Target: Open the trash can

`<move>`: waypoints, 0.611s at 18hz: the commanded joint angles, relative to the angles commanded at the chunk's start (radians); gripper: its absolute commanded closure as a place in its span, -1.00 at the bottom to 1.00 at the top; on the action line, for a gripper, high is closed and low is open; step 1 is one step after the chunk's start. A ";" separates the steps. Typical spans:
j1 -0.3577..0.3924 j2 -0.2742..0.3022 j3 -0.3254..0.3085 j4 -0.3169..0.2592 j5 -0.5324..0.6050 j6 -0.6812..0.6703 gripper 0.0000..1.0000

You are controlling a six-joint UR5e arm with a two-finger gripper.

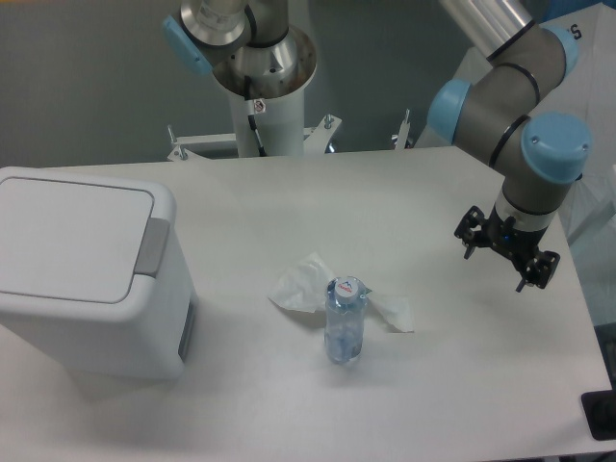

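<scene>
The trash can is a large white boxy bin at the left of the table. Its flat lid lies closed, with a grey push tab on its right edge. My gripper hangs above the right side of the table, far to the right of the bin. Its dark fingers stand apart with nothing between them.
A clear plastic water bottle stands near the table's middle front, just in front of a crumpled white tissue. The arm's white base column stands behind the table's far edge. A dark object sits at the front right corner.
</scene>
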 joint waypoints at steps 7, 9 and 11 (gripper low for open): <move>0.000 0.003 0.024 -0.012 -0.040 -0.018 -1.00; -0.005 0.003 0.025 -0.017 -0.058 -0.063 -1.00; -0.014 0.012 0.025 -0.028 -0.078 -0.113 -1.00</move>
